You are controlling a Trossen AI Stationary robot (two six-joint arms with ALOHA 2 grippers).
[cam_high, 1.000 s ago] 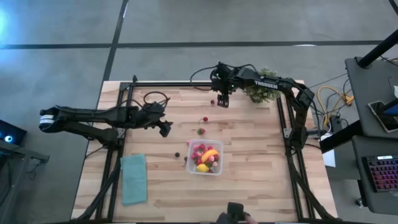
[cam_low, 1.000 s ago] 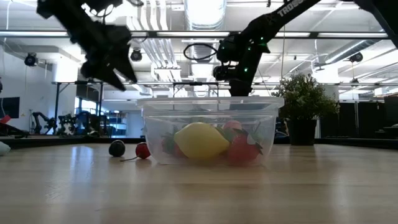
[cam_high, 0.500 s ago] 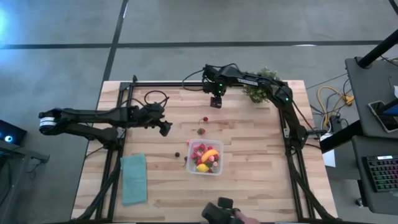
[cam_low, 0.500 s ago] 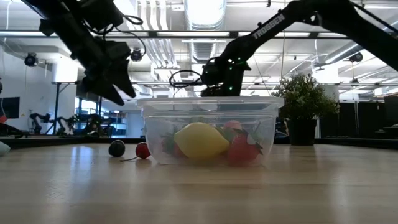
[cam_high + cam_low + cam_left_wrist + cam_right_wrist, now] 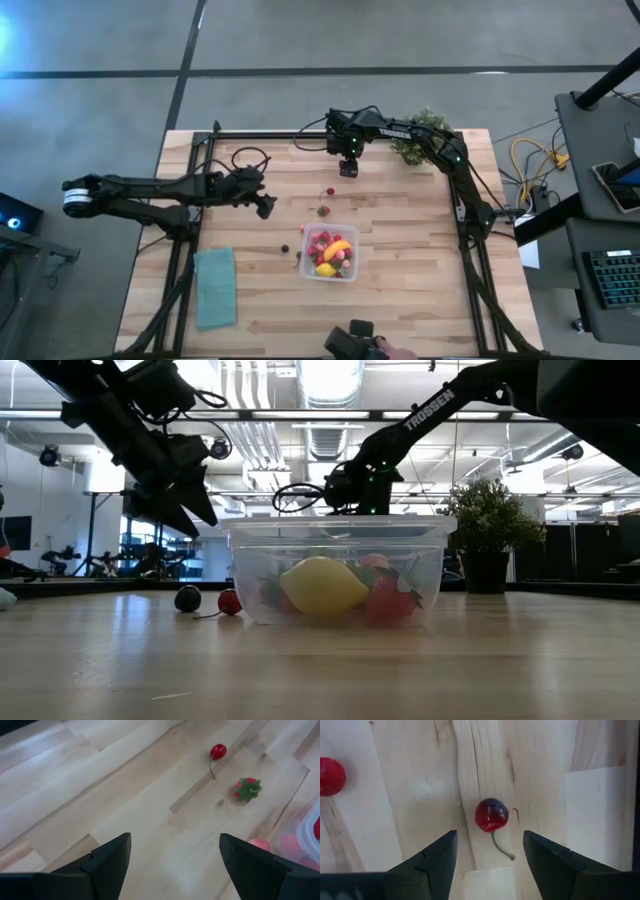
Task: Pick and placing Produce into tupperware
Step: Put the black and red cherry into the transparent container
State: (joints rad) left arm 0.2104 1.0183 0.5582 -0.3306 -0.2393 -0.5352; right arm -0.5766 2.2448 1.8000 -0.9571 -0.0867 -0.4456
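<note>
- The right pincer [image 5: 347,168] hangs over the far part of the wooden bench [image 5: 400,300], its fingers spread apart with nothing between them.
- In the right wrist view a dark red cherry [image 5: 491,815] with a short stem lies on the wood in line with the gap between the two fingers, untouched; a second red fruit [image 5: 330,776] shows at the edge of that view.
- The left pincer [image 5: 265,208] is poised above the bench on the left side, its fingers likewise parted and empty.
- Ahead of it, in the left wrist view, lie a stemmed red cherry [image 5: 217,751] and, close beside that, a small strawberry [image 5: 247,789] with green leaves; a pink berry [image 5: 259,844] sits just beside the tupperware's rim.
- The clear tupperware [image 5: 352,272] stands near the middle of the bench, well apart from both pincers.
- It holds a yellow lemon [image 5: 322,585], a yellow-orange banana-like piece [image 5: 338,248] and several red and pink berries.
- In the low view a dark berry [image 5: 187,598] and a red cherry lie loose on the wood just beside the container.
- A teal cloth [image 5: 215,287] lies flat towards the near left of the bench.
- A green potted plant [image 5: 422,148] stands at the far right edge.
</note>
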